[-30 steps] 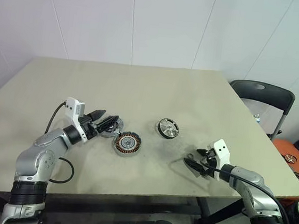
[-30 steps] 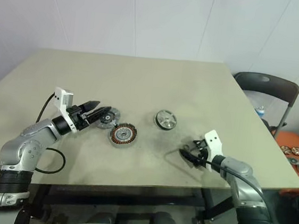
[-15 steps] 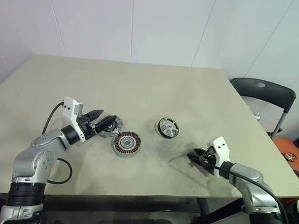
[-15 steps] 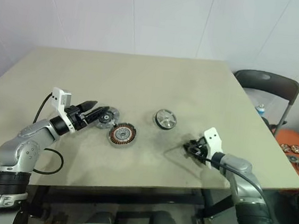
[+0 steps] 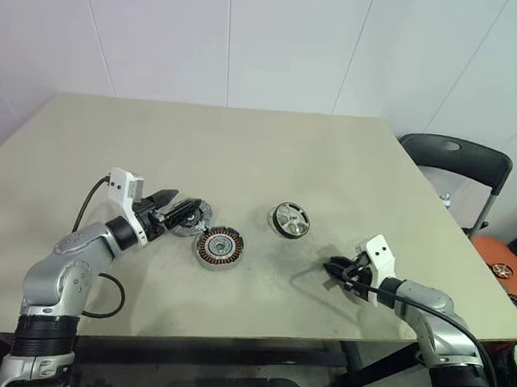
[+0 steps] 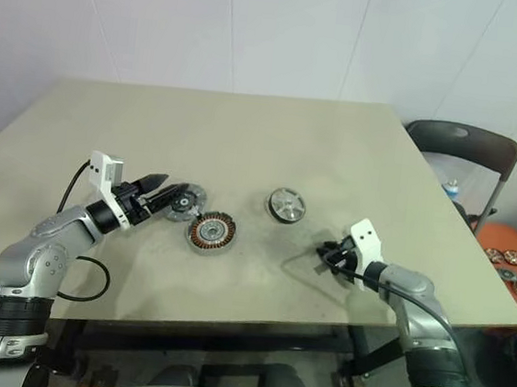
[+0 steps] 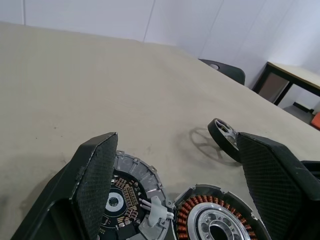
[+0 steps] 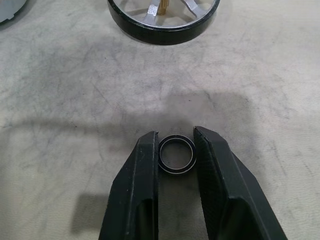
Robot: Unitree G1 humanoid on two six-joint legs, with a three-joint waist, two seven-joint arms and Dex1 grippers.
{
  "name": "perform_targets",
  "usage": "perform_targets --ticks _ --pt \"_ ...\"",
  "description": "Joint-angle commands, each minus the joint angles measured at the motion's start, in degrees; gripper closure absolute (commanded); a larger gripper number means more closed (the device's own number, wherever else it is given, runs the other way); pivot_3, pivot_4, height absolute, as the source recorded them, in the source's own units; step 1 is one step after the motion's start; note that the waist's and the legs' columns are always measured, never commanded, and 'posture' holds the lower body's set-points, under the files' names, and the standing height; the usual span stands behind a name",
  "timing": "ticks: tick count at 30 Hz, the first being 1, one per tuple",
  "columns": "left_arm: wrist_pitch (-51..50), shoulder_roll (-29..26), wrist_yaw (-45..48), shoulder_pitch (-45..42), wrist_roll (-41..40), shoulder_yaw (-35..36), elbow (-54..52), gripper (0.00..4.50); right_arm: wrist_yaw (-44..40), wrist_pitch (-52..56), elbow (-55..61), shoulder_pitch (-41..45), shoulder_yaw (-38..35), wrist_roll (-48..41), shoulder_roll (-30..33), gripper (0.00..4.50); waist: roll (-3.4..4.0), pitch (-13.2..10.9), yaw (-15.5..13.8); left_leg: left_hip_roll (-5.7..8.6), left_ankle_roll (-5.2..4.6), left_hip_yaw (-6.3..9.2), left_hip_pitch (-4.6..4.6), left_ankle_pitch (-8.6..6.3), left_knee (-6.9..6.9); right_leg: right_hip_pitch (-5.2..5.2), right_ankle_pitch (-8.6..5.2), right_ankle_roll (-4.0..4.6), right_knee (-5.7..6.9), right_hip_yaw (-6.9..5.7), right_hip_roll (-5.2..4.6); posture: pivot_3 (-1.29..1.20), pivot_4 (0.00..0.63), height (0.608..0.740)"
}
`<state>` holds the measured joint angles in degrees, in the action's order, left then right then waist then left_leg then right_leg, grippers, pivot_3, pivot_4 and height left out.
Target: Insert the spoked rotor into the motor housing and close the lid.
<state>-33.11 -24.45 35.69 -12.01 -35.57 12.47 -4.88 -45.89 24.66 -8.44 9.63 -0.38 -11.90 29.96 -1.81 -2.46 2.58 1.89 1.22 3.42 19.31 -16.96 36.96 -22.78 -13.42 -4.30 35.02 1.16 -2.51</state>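
Observation:
The spoked rotor [image 5: 290, 221] stands on the table right of centre, silver with a black rim. To its left lies the motor housing [image 5: 220, 246] with its copper windings showing. The lid [image 5: 193, 214], a grey disc with a dark centre, rests just left of the housing. My left gripper [image 5: 183, 204] is open, with its fingers [image 7: 97, 175] in the air near the lid and apart from it. Near the table's front right, my right gripper [image 8: 175, 134] is shut on a small black ring [image 8: 176, 154] low over the tabletop, a short way from the rotor [image 8: 163, 20].
A dark chair [image 5: 456, 163] stands off the table's right edge. Beyond it, a low orange surface [image 5: 509, 275] holds more small wheels. The table's front edge runs close under both arms. A cable [image 5: 109, 298] loops beside the left arm.
My right gripper was open a second ago and has shut on the small black ring. The left gripper and the three parts have stayed where they were.

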Motion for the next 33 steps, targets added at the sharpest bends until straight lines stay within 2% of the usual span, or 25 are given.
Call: perform_targets --ticks 1,6,11,13,16,21,32,33 --pt "0.8 -0.2 -0.3 -0.6 -0.4 0.9 -2.4 0.48 0.8 2.0 -0.7 0.4 3.7 1.4 -1.6 3.82 -0.01 0.0 0.0 0.00 0.00 0.00 0.00 0.00 0.00 -0.02 0.00 0.00 0.00 -0.01 0.00 0.00 0.000 0.740" --pt "0.6 -0.5 0.0 -0.4 -0.8 1.0 -2.7 0.48 0.6 3.6 1.8 4.1 3.4 -0.1 -3.2 3.82 0.00 0.0 0.1 -0.03 0.00 -0.02 0.02 0.00 0.02 -0.04 0.01 0.01 0.04 0.00 0.01 0.00 0.000 0.740" --pt "-0.2 -0.7 1.1 -0.3 -1.5 0.7 -3.0 0.48 -1.7 7.7 7.7 10.1 3.6 -4.2 -4.9 3.82 0.91 -0.6 -0.4 0.01 -0.02 -0.02 0.27 0.02 0.00 -0.49 0.05 0.00 0.13 -0.04 0.00 0.00 0.000 0.740" --pt "-0.3 -0.7 1.2 -0.4 -1.4 0.6 -3.0 0.48 -2.6 8.9 9.6 12.4 4.6 -5.1 -5.1 3.82 1.04 -0.7 -0.7 0.08 -0.04 -0.01 0.52 0.01 -0.04 -0.77 0.30 0.01 0.18 -0.04 -0.03 0.00 0.000 0.740" --pt "-0.3 -0.7 1.2 -0.5 -1.3 0.6 -3.0 0.48 -3.4 10.0 11.0 14.1 5.7 -5.7 -5.2 3.82 0.97 -0.6 -1.9 0.17 -0.04 -0.02 1.25 0.02 0.04 -1.47 0.40 -0.06 0.19 -0.01 -0.12 0.00 0.000 0.740" --pt "-0.4 -0.7 1.0 -0.4 -1.3 0.8 -3.2 0.48 -5.0 10.3 10.7 16.6 7.3 -6.1 -5.0 3.82 0.98 -0.6 -3.3 0.32 -0.11 -0.03 1.33 -0.06 0.04 -1.51 0.40 -0.03 0.11 0.00 -0.29 0.00 0.000 0.740" --pt "-0.5 -0.7 0.9 0.5 -1.6 1.0 -4.1 0.48 -6.5 10.2 9.5 19.3 9.2 -6.5 -6.4 3.82 0.98 -0.6 -3.3 0.29 -0.11 -0.06 1.30 -0.05 0.09 -1.49 0.41 0.00 0.17 0.00 -0.20 0.00 0.000 0.740" --pt "-1.1 -1.6 2.0 1.4 -2.2 1.0 -5.2 0.48 -7.3 7.6 4.7 21.6 12.4 -4.2 -8.5 3.82 0.98 -0.6 -3.2 0.29 -0.11 -0.07 1.30 -0.05 0.11 -1.49 0.41 0.00 0.18 0.00 -0.20 0.00 0.000 0.740"
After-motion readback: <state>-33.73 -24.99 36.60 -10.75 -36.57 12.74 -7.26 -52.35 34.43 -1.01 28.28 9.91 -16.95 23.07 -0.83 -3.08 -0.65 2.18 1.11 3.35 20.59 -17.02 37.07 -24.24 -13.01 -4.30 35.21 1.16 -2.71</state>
